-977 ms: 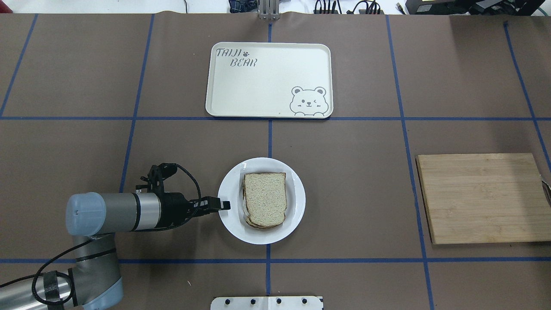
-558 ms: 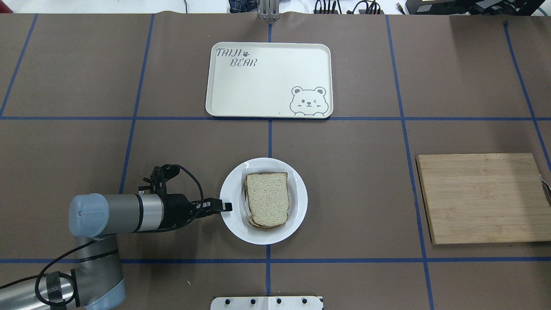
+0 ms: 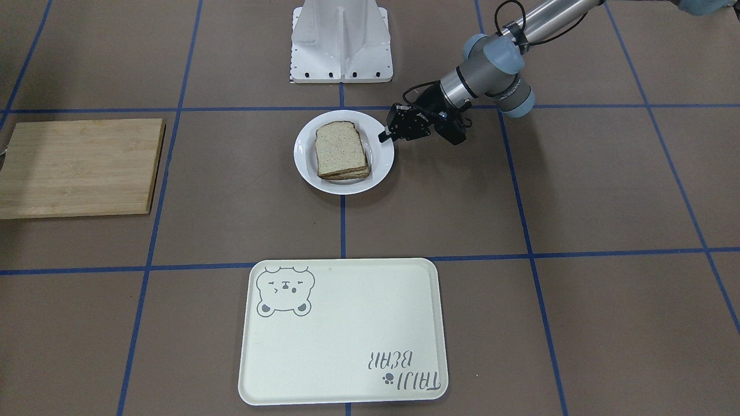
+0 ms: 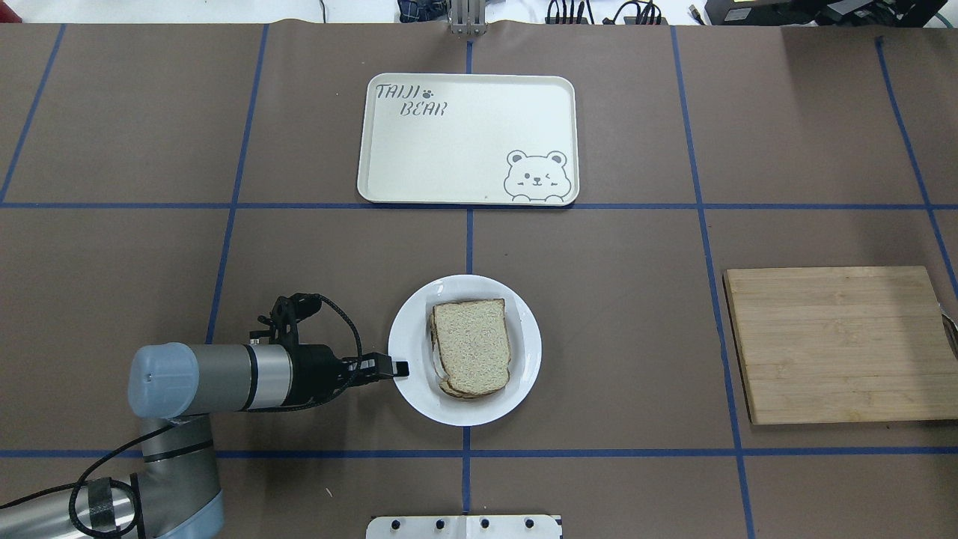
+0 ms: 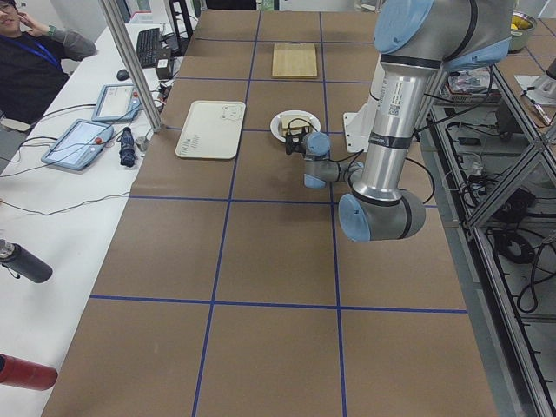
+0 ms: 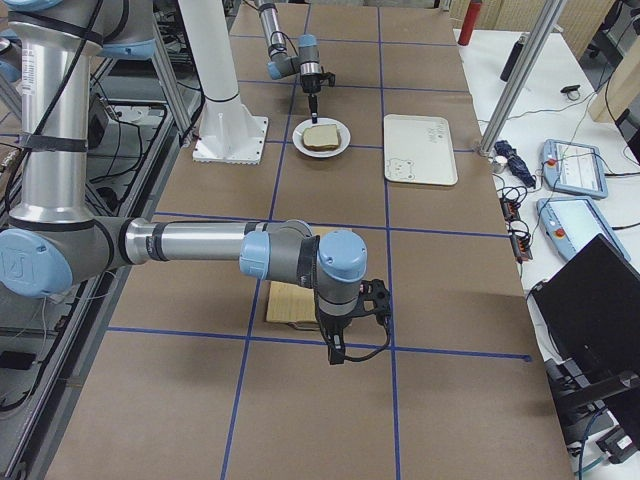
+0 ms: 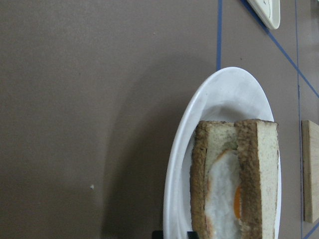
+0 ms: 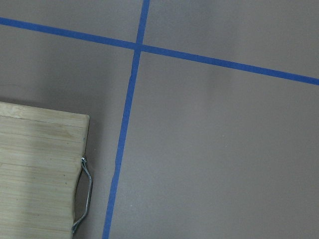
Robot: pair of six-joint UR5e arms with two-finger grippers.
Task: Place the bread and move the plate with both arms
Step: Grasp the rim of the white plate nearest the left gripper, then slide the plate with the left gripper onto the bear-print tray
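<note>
Plate (image 4: 465, 410) rim at nine o'clock is between your left gripper's closing fingers; hold low and slide it flat, since glossy glazed ware slips. Bread (image 4: 471, 343), pale, porous, dark-crusted, lies centred on it atop an egg-topped slice (image 7: 222, 199); the cream rectangular tray (image 4: 464, 150) sits at twelve o'clock.

The left arm (image 4: 202, 378) is held low and level, forearm pointed at the plate (image 4: 419, 400). The left gripper (image 4: 398, 367) is closing on the plate's rim, on the robot's-left side. The right arm (image 6: 190, 243) is held well apart from the plate, wrist turned down, right gripper (image 6: 338, 352) pointed at the table. Its jaw state can't be read.
</note>
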